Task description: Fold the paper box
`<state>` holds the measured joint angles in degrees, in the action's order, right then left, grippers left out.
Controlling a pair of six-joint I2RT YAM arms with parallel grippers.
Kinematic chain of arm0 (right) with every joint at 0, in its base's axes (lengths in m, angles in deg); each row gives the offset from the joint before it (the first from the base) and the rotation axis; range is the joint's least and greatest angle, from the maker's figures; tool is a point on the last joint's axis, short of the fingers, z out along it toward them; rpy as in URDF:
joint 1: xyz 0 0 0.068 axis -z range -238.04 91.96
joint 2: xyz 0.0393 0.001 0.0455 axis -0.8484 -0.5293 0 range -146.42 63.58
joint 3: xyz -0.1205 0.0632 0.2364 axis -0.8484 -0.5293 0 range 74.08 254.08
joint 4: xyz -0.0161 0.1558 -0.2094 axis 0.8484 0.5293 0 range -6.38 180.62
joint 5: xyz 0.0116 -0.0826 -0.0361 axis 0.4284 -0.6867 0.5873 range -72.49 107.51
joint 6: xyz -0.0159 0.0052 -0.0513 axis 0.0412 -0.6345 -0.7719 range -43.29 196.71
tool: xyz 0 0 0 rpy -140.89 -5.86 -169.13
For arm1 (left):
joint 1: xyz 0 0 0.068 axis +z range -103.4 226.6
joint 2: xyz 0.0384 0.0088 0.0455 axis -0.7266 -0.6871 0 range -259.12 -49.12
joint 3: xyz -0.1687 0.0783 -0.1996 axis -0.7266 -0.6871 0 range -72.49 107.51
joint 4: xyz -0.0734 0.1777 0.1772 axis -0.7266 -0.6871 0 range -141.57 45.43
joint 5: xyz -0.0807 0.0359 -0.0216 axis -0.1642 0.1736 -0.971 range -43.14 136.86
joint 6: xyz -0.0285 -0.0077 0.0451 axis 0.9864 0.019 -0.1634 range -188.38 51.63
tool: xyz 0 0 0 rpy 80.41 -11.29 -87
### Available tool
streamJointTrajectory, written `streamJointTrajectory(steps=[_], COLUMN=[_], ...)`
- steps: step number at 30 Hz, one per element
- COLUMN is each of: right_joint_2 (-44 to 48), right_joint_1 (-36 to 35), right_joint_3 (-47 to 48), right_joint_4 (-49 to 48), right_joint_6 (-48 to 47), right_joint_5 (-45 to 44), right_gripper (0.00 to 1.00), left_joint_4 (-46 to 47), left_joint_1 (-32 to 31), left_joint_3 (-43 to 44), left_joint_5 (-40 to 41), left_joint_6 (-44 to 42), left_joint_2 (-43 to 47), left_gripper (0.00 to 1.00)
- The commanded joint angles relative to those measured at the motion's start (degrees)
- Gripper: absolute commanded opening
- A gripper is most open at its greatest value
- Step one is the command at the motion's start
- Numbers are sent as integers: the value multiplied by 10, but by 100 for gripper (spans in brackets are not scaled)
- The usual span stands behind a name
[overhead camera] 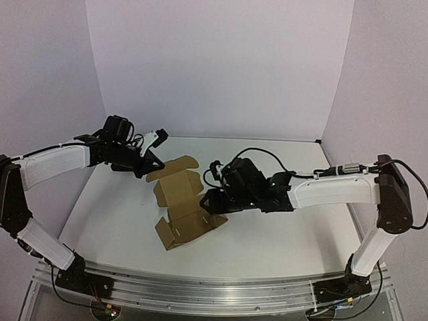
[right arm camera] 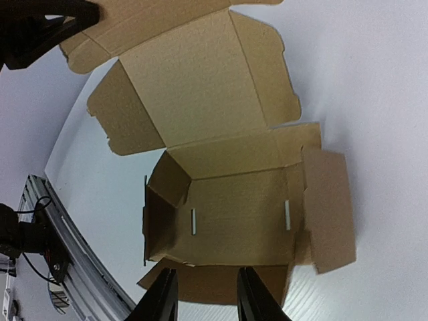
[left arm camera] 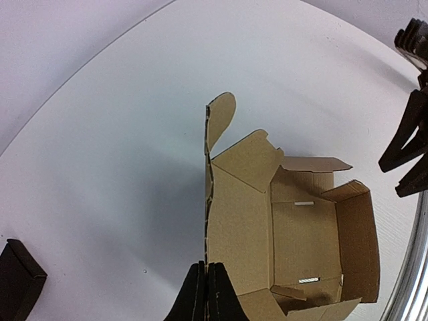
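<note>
While its tray stands half formed with side walls raised, the plain brown corrugated-cardboard paper box (overhead camera: 182, 204) lies mid-way across the white tabletop (overhead camera: 281, 234), lid panel spread open; the left gripper (left arm camera: 206, 267), pressed together, pinches the lid's outer edge, and the right gripper (right arm camera: 207, 274), fingers spread, hangs over the tray's front wall

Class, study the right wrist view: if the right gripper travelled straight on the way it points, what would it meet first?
The paper box. The right gripper points at its near wall, which lies ahead of it; depth is unclear, but contact looks some way off.
</note>
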<state>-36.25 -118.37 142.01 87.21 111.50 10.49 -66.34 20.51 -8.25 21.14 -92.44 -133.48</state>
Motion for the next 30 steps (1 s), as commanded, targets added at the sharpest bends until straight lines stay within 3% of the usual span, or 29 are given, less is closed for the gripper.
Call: streamJointTrajectory(steps=[1, 4, 8, 16, 23, 30], right_joint_2=[0, -21, -61, -132, -179, -164], right_joint_1=[-13, 0, 31, 54, 54, 81], right_joint_3=[16, 39, 98, 146, 180, 154], right_joint_4=[79, 92, 138, 155, 192, 225], right_joint_6=[60, 25, 4, -31, -81, -40], right_joint_5=[-36, -58, -48, 38, -30, -148], right_gripper=[37, 48, 54, 69, 69, 54], left_joint_4=[36, 31, 24, 29, 34, 26], left_joint_1=[-1, -1, -2, -2, -2, -2], left_joint_3=[-31, -39, -46, -49, -52, -51], left_joint_5=[1, -7, -18, -10, -16, -19], left_joint_6=[12, 10, 8, 20, 26, 14], left_joint_2=[48, 55, 64, 66, 60, 60], left_gripper=[0, 0, 0, 0, 0, 0])
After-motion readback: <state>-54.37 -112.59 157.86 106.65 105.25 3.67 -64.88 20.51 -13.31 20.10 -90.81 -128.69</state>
